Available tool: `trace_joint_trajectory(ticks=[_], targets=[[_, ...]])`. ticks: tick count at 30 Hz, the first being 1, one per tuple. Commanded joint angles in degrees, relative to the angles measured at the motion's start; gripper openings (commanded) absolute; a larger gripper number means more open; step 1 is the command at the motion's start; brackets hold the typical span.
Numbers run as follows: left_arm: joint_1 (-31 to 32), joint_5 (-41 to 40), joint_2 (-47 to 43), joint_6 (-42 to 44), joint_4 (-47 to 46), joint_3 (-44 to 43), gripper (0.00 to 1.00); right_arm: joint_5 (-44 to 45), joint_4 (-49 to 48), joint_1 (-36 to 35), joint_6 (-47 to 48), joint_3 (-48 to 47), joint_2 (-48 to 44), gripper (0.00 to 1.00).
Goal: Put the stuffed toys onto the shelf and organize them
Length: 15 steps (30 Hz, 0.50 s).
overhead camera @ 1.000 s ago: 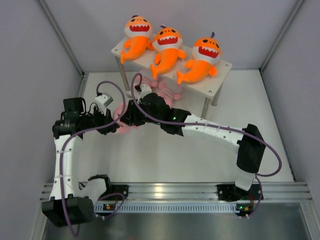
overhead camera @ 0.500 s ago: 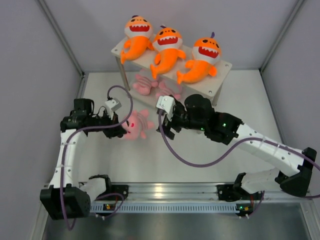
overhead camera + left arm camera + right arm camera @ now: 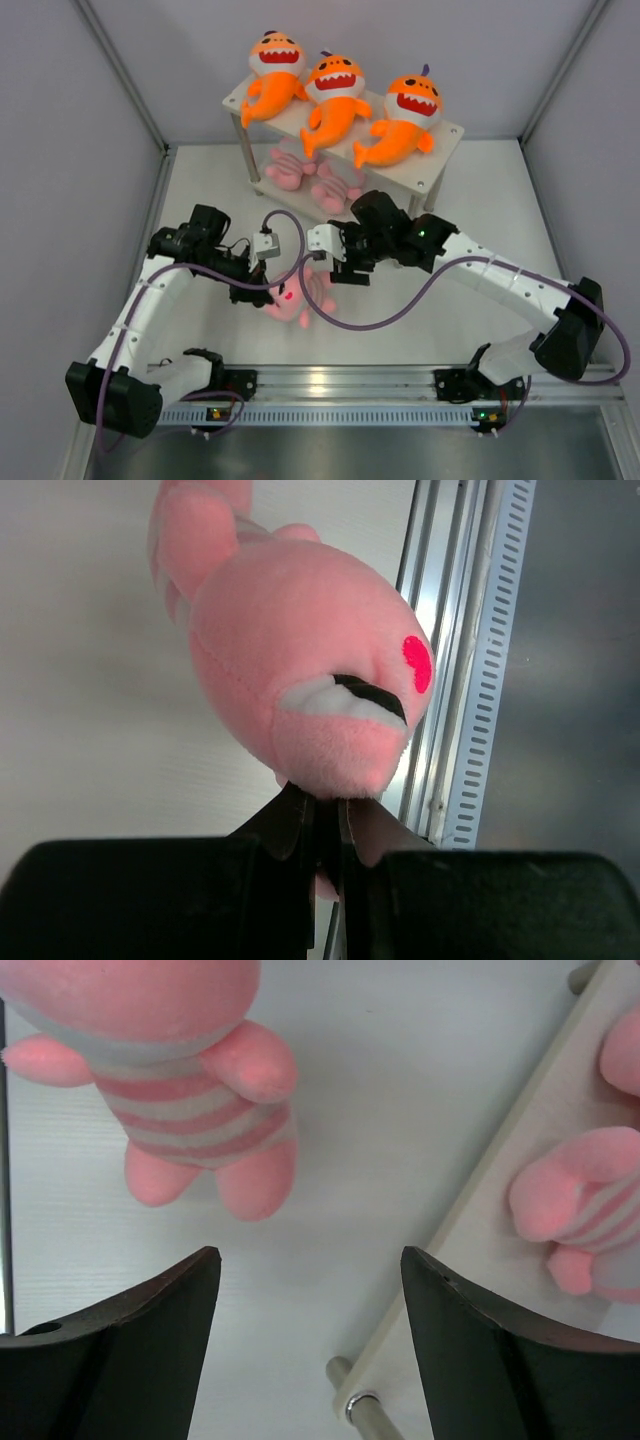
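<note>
My left tool is pinched shut on the head of the pink striped plush, feet pointing 2 o'clock toward my wide-open right tool, with the lower tier of the shelf beyond at 1 o'clock.

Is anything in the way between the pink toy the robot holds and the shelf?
Yes. The open right gripper hangs roughly between the pink toy, pinched in the left gripper, and the shelf, whose lower tier holds two pink toys.
</note>
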State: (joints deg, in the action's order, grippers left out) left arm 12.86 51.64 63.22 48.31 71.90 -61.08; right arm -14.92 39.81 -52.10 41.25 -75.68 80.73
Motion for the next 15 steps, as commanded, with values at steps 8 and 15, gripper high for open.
trace_joint_trajectory(ticks=[8,15], targets=[[1.38,3.82,-0.11,4.33,3.07,-2.90,0.00,-8.02,-9.91,-1.96,-2.14,6.15,-0.49,0.75],[1.38,3.82,-0.64,4.16,3.16,-2.91,0.00,-10.49,-16.34,-2.04,-6.71,9.84,2.50,0.72]])
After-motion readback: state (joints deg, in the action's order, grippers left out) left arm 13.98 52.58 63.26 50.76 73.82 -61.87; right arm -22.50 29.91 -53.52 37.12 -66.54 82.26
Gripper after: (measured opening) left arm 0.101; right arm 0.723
